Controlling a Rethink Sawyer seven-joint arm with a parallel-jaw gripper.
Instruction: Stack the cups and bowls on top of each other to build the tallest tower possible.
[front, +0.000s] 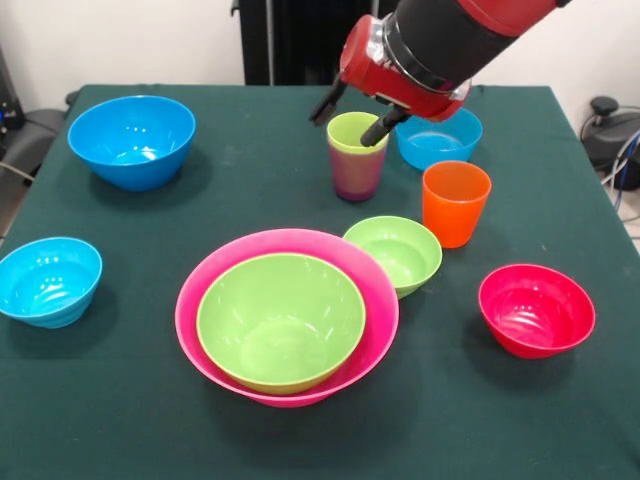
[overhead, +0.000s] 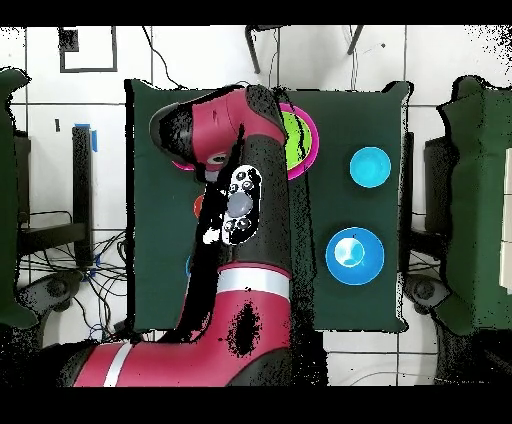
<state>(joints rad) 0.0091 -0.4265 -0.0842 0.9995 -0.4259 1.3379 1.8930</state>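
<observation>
A lime green cup (front: 356, 131) stands nested in the purple cup (front: 356, 172) at the table's far middle. My gripper (front: 351, 122) hangs right over it, its fingers (front: 384, 126) spread to either side of the lime rim, open. The orange cup (front: 455, 203) stands alone to the right. The tower is the huge pink bowl (front: 190, 312) with the large green bowl (front: 280, 320) nested inside. The small green bowl (front: 397, 252) touches the pink rim. In the overhead view the arm (overhead: 240, 200) hides the gripper and cups; part of the pink bowl (overhead: 312, 135) shows.
The large blue bowl (front: 131, 140) (overhead: 354, 255) sits far left in the front view. One small light-blue bowl (front: 48, 281) (overhead: 370, 167) is near left, another (front: 441, 139) is behind the cups. The small red bowl (front: 536, 310) is near right. Green cloth covers the table (front: 480, 430).
</observation>
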